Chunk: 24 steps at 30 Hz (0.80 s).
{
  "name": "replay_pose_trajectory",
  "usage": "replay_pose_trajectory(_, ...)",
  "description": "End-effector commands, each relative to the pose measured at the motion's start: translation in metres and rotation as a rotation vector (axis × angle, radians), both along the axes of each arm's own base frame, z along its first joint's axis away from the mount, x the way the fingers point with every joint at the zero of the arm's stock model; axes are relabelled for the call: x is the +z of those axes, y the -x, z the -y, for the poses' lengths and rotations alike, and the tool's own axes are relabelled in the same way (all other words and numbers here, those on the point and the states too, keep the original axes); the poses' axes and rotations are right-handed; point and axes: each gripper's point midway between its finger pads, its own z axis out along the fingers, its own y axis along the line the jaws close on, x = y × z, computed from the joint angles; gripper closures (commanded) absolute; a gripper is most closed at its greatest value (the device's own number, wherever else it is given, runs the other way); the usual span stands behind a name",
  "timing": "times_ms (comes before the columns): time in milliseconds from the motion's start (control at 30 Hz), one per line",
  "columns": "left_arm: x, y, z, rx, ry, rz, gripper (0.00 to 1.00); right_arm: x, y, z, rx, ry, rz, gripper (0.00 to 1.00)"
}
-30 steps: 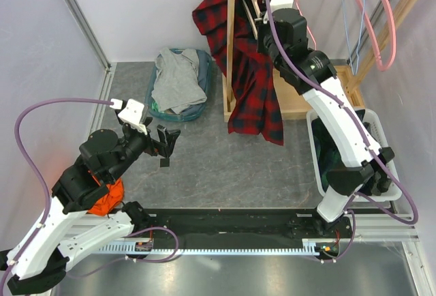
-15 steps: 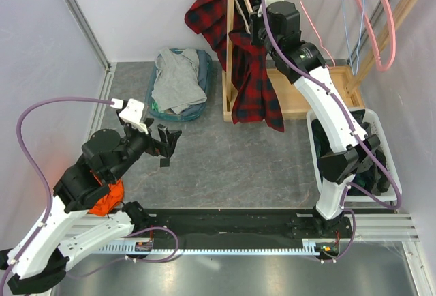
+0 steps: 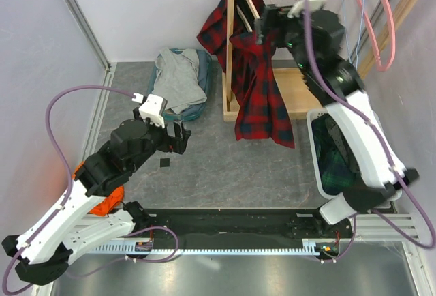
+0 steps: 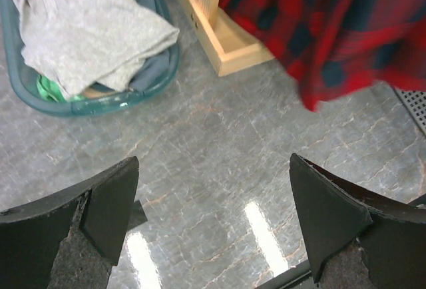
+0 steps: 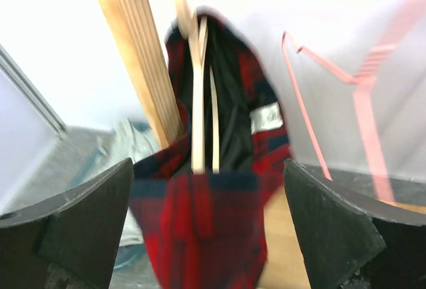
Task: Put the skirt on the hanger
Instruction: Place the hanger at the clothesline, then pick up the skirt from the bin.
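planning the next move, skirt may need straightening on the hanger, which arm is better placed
Right, most likely. The right gripper is open up at the rack, facing the skirt draped on the hanger. The left gripper, also open, is well above the floor by the basket, apart from the skirt.

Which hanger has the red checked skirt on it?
The wooden hanger right beside the rack post. The skirt is draped over it. The pink hangers further along hang bare.

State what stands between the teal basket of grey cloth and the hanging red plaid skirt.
The wooden rack's foot stands between the basket and the skirt, seen plainly in the left wrist view.
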Motion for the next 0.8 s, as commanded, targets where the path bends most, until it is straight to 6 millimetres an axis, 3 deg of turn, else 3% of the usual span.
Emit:
replay_pose_trajectory(0,0.001,-0.008,0.004,0.054,0.061,-0.008,0.01,0.055,0.069,0.032,0.032,-0.144,0.149,0.02)
replay_pose_trajectory(33,-0.001,-0.011,0.004,0.066,0.065,-0.007,0.01,0.052,0.077,0.032,0.052,-0.151,0.147,0.02)
replay_pose_trajectory(67,-0.003,-0.014,0.003,0.094,0.07,-0.014,0.01,0.06,0.101,0.038,0.091,-0.173,0.171,0.02)
replay_pose_trajectory(100,-0.003,-0.017,0.002,0.112,0.078,-0.015,0.01,0.037,0.102,0.034,0.11,-0.158,0.124,0.02)
replay_pose_trajectory(133,-0.004,-0.021,0.002,0.132,0.085,-0.016,0.01,0.029,0.11,0.033,0.134,-0.167,0.106,0.02)
replay_pose_trajectory(167,-0.009,-0.026,0.002,0.164,0.084,-0.033,0.01,0.03,0.13,0.036,0.178,-0.176,0.119,0.02)
replay_pose_trajectory(200,-0.009,-0.03,0.004,0.18,0.085,-0.038,0.01,0.002,0.13,0.032,0.191,-0.155,0.055,0.02)
replay_pose_trajectory(267,-0.013,-0.041,0.003,0.229,0.095,-0.06,0.01,-0.014,0.149,0.033,0.235,-0.169,0.023,0.02)
replay_pose_trajectory(300,-0.023,-0.052,0.007,0.25,0.073,-0.091,0.01,-0.044,0.148,0.029,0.249,-0.148,-0.044,0.02)
replay_pose_trajectory(367,-0.034,-0.07,0.001,0.31,0.079,-0.133,0.01,-0.063,0.162,0.027,0.286,-0.153,-0.084,0.02)
replay_pose_trajectory(400,-0.046,-0.082,0.003,0.327,0.064,-0.169,0.01,-0.093,0.163,0.021,0.317,-0.132,-0.15,0.02)
replay_pose_trajectory(467,-0.057,-0.105,-0.002,0.364,0.098,-0.205,0.01,-0.116,0.171,0.019,0.338,-0.129,-0.198,0.02)
replay_pose_trajectory(500,-0.062,-0.115,-0.002,0.373,0.106,-0.217,0.01,-0.142,0.172,0.017,0.343,-0.112,-0.254,0.02)
replay_pose_trajectory(533,-0.08,-0.129,-0.006,0.399,0.092,-0.262,0.02,-0.15,0.175,0.018,0.348,-0.11,-0.266,0.02)
replay_pose_trajectory(567,-0.083,-0.139,-0.006,0.411,0.095,-0.254,0.02,-0.172,0.175,0.017,0.342,-0.101,-0.309,0.02)
replay_pose_trajectory(633,-0.098,-0.158,-0.005,0.423,0.071,-0.274,0.03,-0.186,0.181,0.013,0.378,-0.097,-0.328,0.02)
replay_pose_trajectory(667,-0.1,-0.166,0.0,0.408,0.074,-0.266,0.04,-0.204,0.182,0.012,0.383,-0.086,-0.357,0.02)
replay_pose_trajectory(767,-0.111,-0.176,0.017,0.33,0.063,-0.302,0.08,-0.231,0.182,0.017,0.353,-0.07,-0.398,0.02)
